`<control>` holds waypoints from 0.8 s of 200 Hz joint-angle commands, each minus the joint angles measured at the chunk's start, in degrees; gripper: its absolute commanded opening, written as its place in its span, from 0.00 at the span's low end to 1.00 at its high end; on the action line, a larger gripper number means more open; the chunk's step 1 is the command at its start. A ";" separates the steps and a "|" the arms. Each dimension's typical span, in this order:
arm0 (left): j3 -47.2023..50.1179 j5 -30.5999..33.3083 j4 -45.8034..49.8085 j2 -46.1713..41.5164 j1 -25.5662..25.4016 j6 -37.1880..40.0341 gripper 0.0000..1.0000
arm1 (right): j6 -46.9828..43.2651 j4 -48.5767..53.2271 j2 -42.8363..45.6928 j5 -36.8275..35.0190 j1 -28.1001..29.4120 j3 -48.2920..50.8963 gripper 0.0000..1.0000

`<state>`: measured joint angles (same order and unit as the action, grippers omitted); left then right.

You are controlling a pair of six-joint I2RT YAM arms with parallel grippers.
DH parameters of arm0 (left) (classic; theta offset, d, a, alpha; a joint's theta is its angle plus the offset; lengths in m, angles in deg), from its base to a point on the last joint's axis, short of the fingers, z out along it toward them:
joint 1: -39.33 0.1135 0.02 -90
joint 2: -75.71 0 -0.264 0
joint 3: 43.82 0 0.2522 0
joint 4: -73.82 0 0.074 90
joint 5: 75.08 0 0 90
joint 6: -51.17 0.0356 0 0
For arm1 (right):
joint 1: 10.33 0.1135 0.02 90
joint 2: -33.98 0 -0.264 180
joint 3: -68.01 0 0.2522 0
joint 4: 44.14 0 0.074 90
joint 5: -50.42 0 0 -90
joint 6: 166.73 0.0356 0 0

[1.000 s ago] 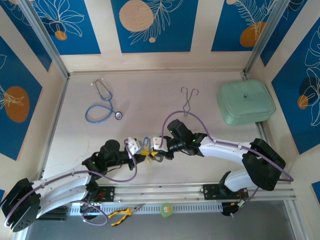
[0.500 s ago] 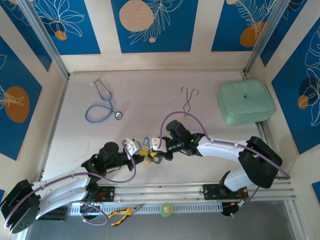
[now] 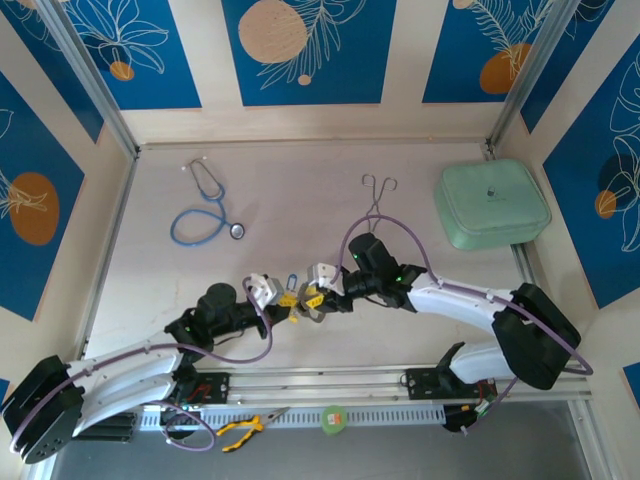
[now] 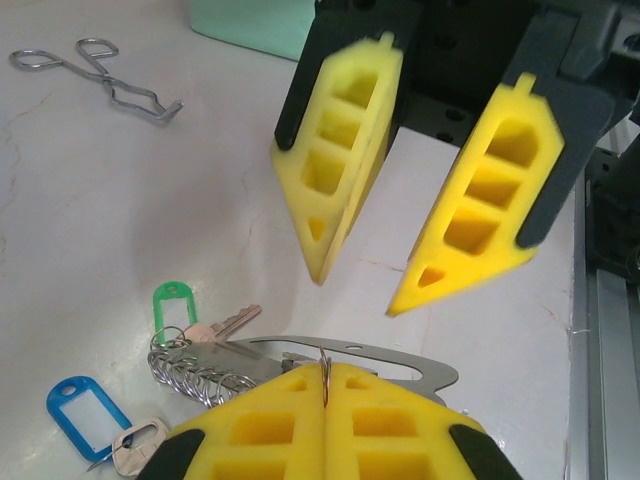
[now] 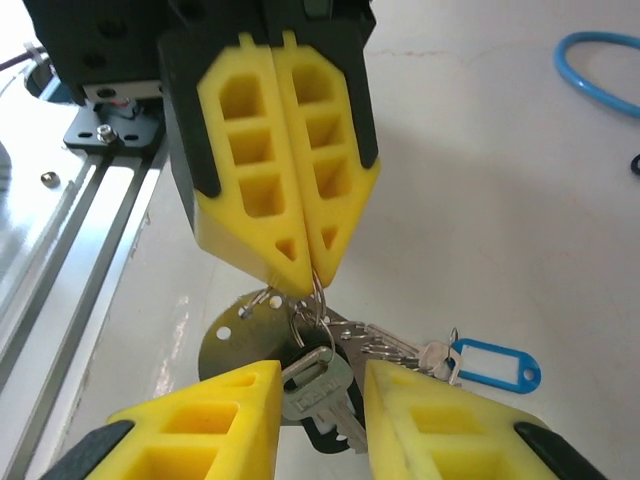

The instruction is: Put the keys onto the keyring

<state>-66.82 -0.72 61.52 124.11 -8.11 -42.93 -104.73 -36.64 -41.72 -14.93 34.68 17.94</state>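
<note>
Your left fingers (image 4: pixel 290 400) are pinched shut on the keyring (image 5: pixel 316 300), which hangs just below them. Your right fingers (image 5: pixel 420 405) stand parted, with a silver key (image 5: pixel 318 385) between their tips; its stamp is too blurred to read.

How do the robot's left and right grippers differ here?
The left gripper is shut, the right gripper open. The left pinches the thin wire loop of the keyring; the right grips nothing, though a key sits between its fingers. Both have yellow fingers.
</note>
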 commanded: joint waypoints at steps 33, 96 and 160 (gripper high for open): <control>1.06 0.15 -3.49 -0.88 -0.30 -0.55 0.00 | 6.64 -6.92 3.11 2.91 -2.80 2.68 0.29; 2.26 1.05 -3.82 -1.77 -0.37 -1.43 0.00 | 4.28 -0.82 -1.37 3.62 -1.06 -2.42 0.28; 2.46 0.36 -2.94 -3.41 -0.29 -1.15 0.00 | 2.00 3.44 -6.50 6.89 0.43 -5.74 0.29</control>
<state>-65.11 0.04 59.90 121.86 -8.11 -43.50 -100.41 -36.88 -46.59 -10.89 34.37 14.68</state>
